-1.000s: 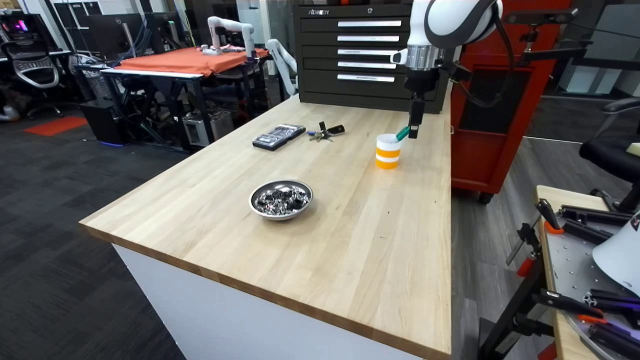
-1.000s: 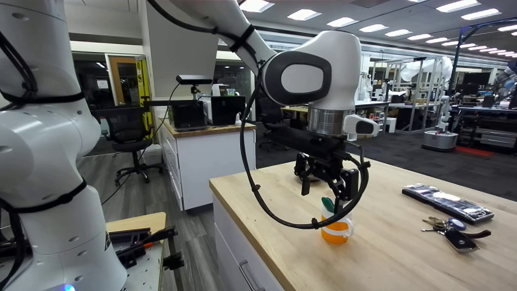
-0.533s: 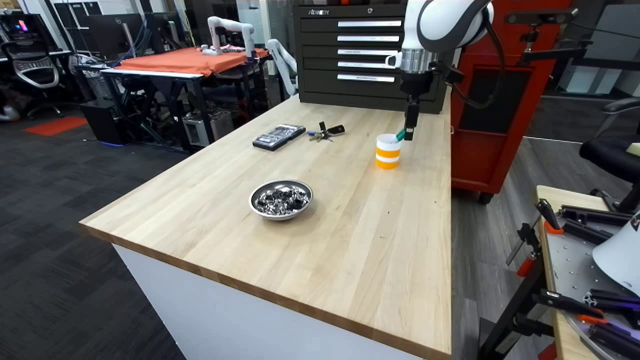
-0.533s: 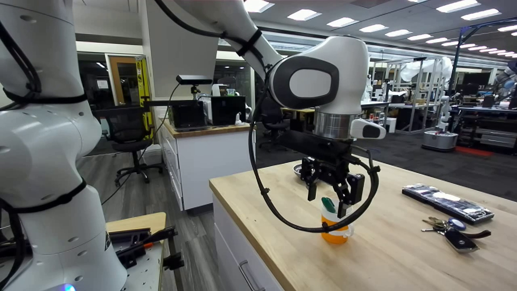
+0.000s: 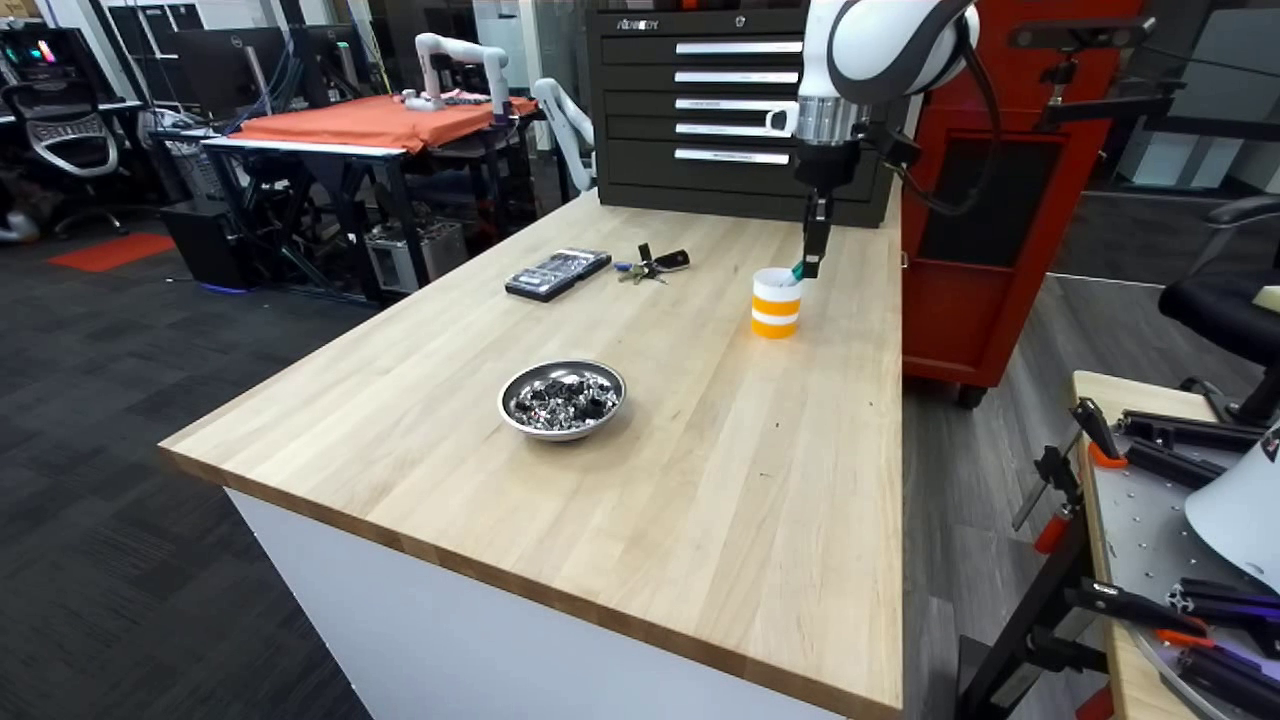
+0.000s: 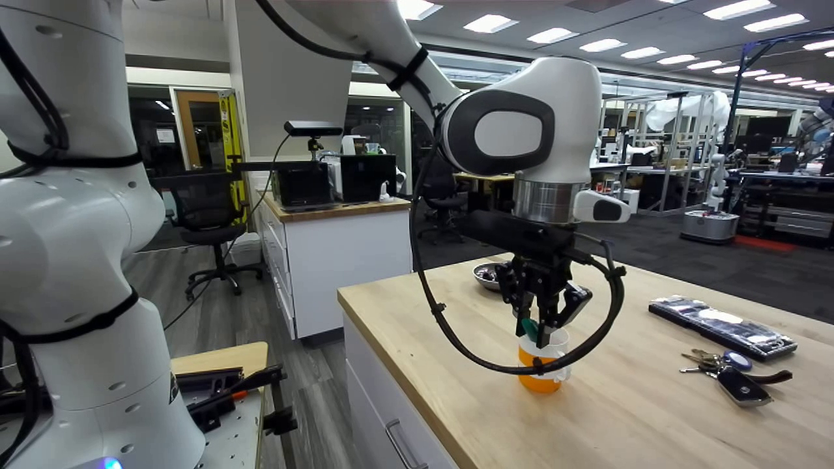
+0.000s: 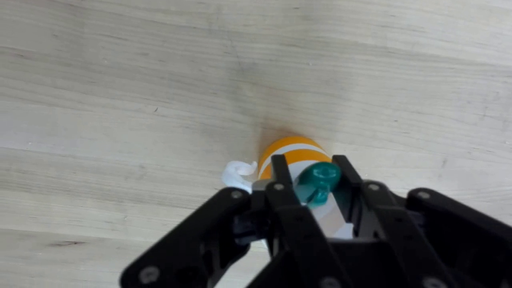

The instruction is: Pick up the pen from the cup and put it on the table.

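The teal-green pen [image 7: 322,172] leans in the cup [image 7: 297,154], its top end sticking out above the white rim. White and orange bands mark the cup, which stands upright on the light-wood table [image 5: 680,480]. My gripper [image 6: 532,337] hangs straight down over the cup's mouth, jaws drawn close together with the pen between them. In the wrist view the pen overlaps the right finger [image 7: 345,176]; a thin strip of cup shows between its top and the left finger [image 7: 282,168]. Whether both fingers press on it is unclear. The pen's lower part is hidden inside the cup.
A metal bowl [image 5: 560,434] of shiny bits, a dark flat case [image 5: 557,275] and a bunch of keys [image 5: 653,262] lie on the table. Behind stands a dark drawer chest [image 5: 740,180]. The cup's handle [image 7: 234,174] juts out to one side.
The gripper has come sideways and slightly down over the cup, and its jaws have gone from wide apart to close around the pen. Cup and other objects have stayed put.
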Controlling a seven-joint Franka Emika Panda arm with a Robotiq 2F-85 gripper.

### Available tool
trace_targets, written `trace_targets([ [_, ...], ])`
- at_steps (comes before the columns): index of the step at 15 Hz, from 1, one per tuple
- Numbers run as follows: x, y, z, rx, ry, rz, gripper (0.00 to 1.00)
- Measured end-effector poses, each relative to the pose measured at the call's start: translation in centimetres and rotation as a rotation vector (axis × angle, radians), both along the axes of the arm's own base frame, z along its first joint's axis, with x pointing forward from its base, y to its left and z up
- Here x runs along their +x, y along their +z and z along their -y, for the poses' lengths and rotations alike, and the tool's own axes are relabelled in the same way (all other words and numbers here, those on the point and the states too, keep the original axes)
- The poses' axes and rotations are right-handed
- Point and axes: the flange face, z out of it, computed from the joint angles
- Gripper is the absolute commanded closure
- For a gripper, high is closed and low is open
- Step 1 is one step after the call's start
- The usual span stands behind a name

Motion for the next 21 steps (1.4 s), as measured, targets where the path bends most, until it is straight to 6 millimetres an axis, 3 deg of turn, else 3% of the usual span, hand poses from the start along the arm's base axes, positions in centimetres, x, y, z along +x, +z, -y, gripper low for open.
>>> trace_targets([
  [7,0.1,0.5,0.0,0.005,-0.001,0.006,0.94],
  [11,-0.2,1.8,-0.3,0.012,0.015,-0.006,0.94],
  [17,-1.0,6.8,-0.6,0.007,0.049,-0.055,0.94],
  [21,-0.9,10.6,-2.0,-0.009,0.089,-0.061,0.94],
])
